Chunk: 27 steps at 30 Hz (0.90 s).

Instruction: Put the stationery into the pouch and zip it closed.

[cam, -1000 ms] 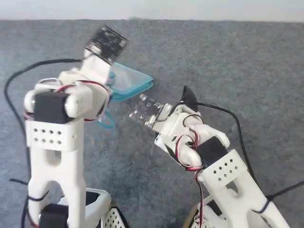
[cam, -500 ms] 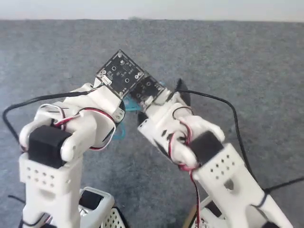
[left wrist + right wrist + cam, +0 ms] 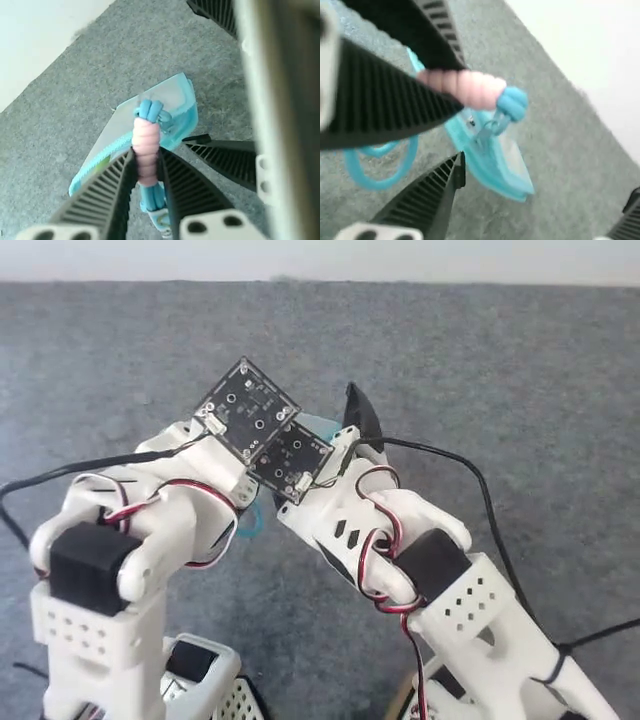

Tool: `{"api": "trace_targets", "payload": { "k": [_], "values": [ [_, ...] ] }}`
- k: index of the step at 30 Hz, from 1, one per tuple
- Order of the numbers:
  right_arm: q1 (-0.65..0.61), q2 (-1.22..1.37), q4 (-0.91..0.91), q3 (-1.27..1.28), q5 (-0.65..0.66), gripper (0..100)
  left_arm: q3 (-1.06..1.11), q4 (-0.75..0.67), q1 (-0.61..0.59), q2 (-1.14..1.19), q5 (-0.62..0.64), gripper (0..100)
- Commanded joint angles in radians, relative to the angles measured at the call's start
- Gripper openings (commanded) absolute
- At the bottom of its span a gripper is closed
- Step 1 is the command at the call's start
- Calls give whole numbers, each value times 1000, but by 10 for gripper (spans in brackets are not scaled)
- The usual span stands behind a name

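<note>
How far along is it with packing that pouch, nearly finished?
Looks done: a yellow-green item shows through the clear side of the pouch, so something is inside. In hand: the left gripper is shut on the pink zip pull, the right gripper open by the pouch. Left: pulling the zip; how far it is closed I cannot tell.

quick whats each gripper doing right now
Left gripper: closed on the pink zipper pull.
Right gripper: open, holding nothing.
</note>
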Motion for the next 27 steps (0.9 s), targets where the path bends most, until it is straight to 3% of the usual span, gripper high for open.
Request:
{"api": "trace_targets", "payload": {
  "k": [1,9,15,27],
  "values": [
    [4,42,-56,-11,25,474,-8,9,3,-31,18,10],
    [30,130,-77,-6,21,472,-4,9,-29,-26,-2,10],
    [47,133,15,0,23,472,-5,6,-29,-26,-3,10],
    [35,217,-36,-63,63,472,-5,6,-40,-26,-3,10]
  ]
}}
